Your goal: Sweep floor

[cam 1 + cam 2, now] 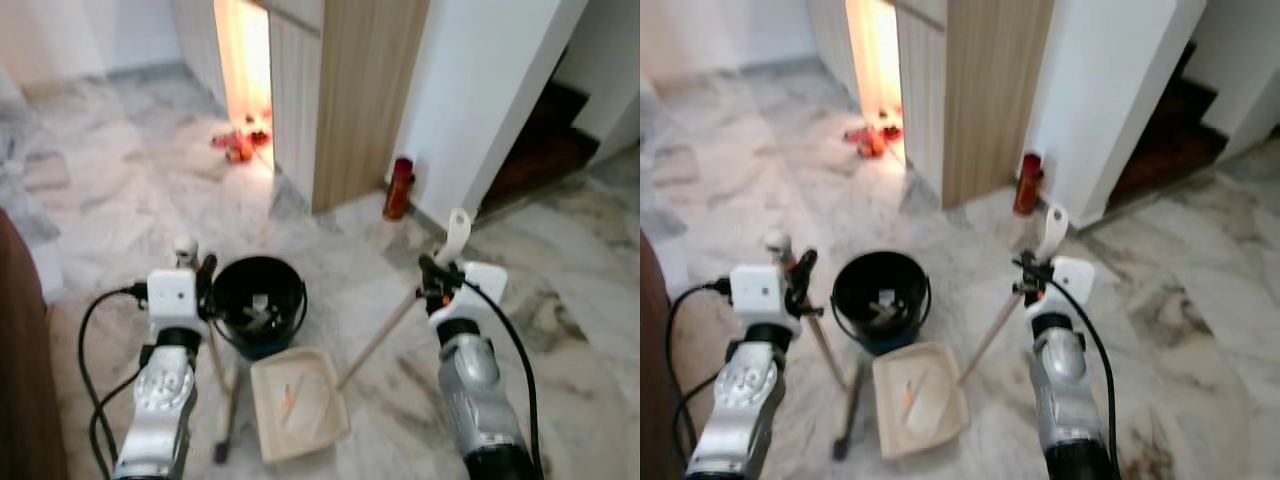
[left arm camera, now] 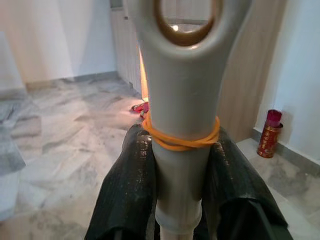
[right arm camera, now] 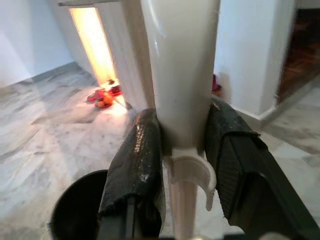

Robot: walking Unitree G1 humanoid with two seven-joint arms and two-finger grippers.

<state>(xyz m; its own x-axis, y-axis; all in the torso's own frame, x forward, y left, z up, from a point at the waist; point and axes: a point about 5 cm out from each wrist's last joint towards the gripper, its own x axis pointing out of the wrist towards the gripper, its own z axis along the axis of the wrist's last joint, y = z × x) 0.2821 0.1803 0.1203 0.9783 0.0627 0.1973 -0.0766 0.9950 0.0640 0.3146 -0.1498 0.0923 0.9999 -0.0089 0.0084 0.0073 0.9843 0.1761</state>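
Left gripper (image 1: 201,275) clamped on broom handle (image 2: 182,125) at lower left, right gripper (image 1: 437,270) clamped on dustpan handle (image 3: 182,75) right of centre; dustpan (image 1: 297,403) bottom centre beside black bucket (image 1: 259,296); both light, stiff, smooth plastic, grip near tops.

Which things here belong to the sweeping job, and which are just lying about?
Job:
- broom, handle top clamped in left gripper
- dustpan, its long handle held by right gripper
- black bucket behind the dustpan, scraps inside

Lying about:
- red canister by the white wall
- red dishes of fruit near the lit doorway
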